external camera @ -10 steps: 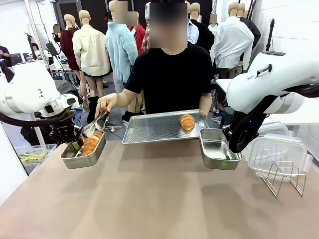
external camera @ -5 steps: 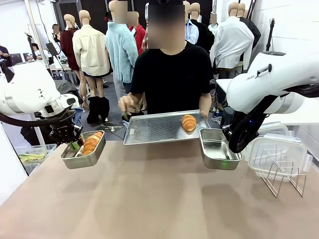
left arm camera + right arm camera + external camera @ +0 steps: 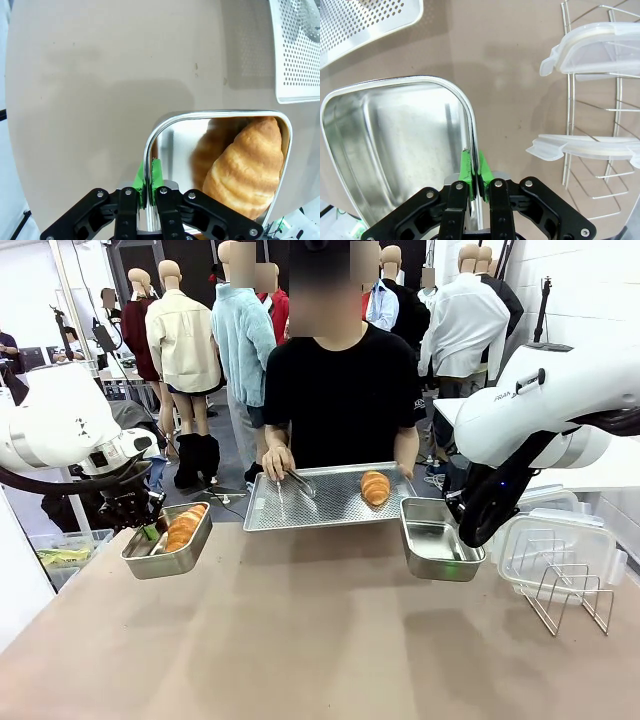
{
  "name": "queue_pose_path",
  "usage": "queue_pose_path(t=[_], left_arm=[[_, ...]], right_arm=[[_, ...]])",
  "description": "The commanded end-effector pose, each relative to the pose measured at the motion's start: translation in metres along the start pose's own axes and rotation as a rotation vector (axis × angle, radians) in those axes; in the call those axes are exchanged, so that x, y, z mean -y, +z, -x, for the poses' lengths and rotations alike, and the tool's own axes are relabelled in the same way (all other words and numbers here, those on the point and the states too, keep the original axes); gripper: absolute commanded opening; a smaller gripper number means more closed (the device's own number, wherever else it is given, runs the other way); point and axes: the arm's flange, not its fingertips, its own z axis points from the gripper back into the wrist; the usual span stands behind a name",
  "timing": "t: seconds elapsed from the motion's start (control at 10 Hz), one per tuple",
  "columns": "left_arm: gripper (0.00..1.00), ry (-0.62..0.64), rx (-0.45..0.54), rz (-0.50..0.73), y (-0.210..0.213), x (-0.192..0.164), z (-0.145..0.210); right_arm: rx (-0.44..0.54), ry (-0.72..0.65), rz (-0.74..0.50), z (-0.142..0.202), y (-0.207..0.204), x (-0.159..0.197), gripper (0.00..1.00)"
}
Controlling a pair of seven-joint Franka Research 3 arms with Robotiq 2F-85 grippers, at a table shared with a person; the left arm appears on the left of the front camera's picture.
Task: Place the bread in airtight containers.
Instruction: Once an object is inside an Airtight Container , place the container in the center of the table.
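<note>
At the left edge of the front view, the left gripper [image 3: 149, 532] is closed narrowly on the left rim of the left steel pan [image 3: 166, 562]. In the left wrist view its green pads [image 3: 156, 172] pinch the pan's thin wall [image 3: 149, 142] at the lower centre of the frame. A ridged golden roll [image 3: 183, 526] lies inside this pan, filling its right half in the wrist view [image 3: 245, 170].

At upper centre, the person's hand [image 3: 278, 462] holds tongs [image 3: 300, 483] over the perforated tray [image 3: 320, 510]. A second piece of bread [image 3: 376, 486] lies on the tray's right part.

Right of centre, the right gripper [image 3: 462, 532] is likewise clamped on the rim of the right steel pan [image 3: 428, 540], pads tight on its wall [image 3: 470, 125]. This pan has nothing in it. At far right, two clear lids [image 3: 600, 42] stand in a wire rack [image 3: 572, 602].
</note>
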Motion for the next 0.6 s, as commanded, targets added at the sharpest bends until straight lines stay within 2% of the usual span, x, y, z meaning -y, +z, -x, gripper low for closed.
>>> queue_pose_path(t=[0.0, 0.5], left_arm=[[0.00, 0.001, 0.008, 0.001, 0.0031, -0.0001, -0.0036], [0.00, 0.001, 0.008, 0.001, 0.0031, -0.0001, -0.0036]], right_arm=[[0.003, 0.000, -0.002, -0.0003, 0.0011, -0.0001, 0.00], [0.003, 0.000, -0.002, -0.0003, 0.0011, -0.0001, 0.00]])
